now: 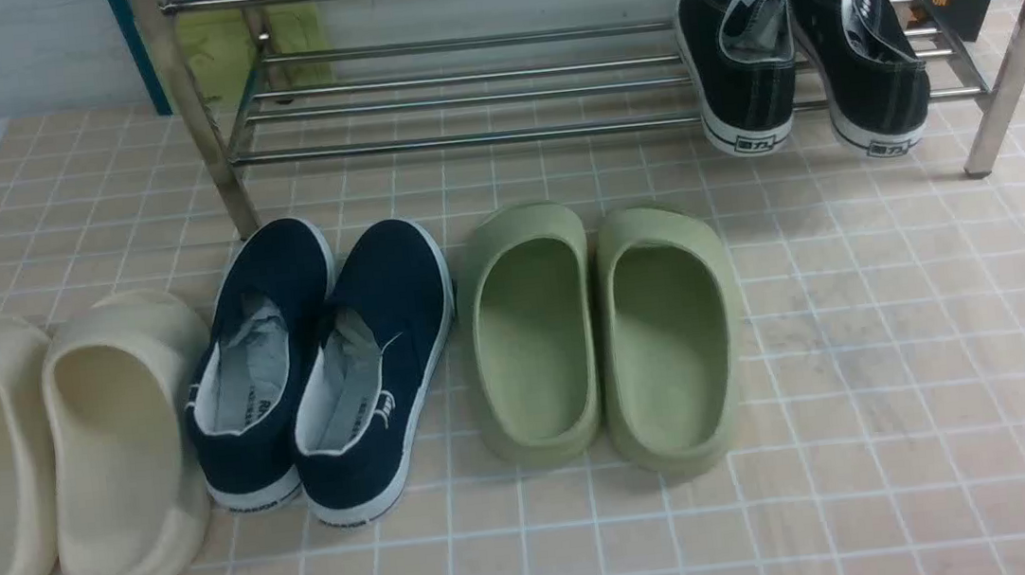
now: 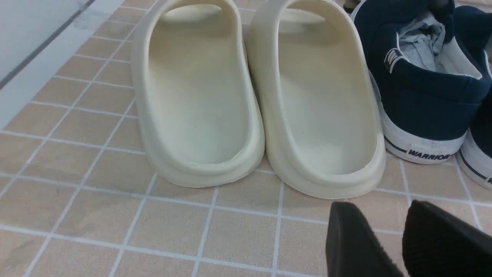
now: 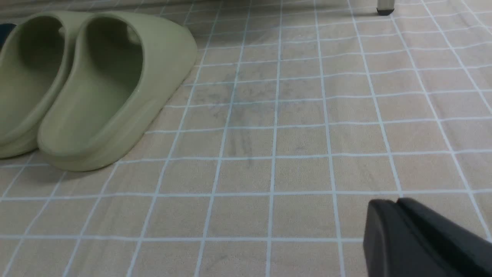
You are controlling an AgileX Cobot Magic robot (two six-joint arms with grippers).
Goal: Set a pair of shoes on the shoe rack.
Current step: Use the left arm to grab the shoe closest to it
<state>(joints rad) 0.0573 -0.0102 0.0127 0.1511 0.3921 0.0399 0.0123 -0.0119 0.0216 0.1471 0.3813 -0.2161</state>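
The pair of shoes (image 1: 321, 365), navy slip-ons with white soles, stands side by side on the tiled floor, toes pointing at the shoe rack (image 1: 478, 137) just behind. In the left wrist view one navy shoe's heel (image 2: 423, 100) reads "WARRIOR", and the other's sole edge (image 2: 478, 161) shows beside it. My left gripper (image 2: 378, 209) hovers open over bare tiles short of that heel and the nearer cream clog, with nothing between its fingers. My right gripper (image 3: 398, 202) is shut and empty above the tiles, off to the side of the green clogs. Neither gripper shows clearly in the front view.
Cream foam clogs (image 1: 53, 450) stand left of the navy pair and green foam clogs (image 1: 603, 335) right of it. Black lace-up sneakers (image 1: 793, 58) hang heels-out on the rack's right end. One rack leg (image 1: 1013, 63) stands at the right.
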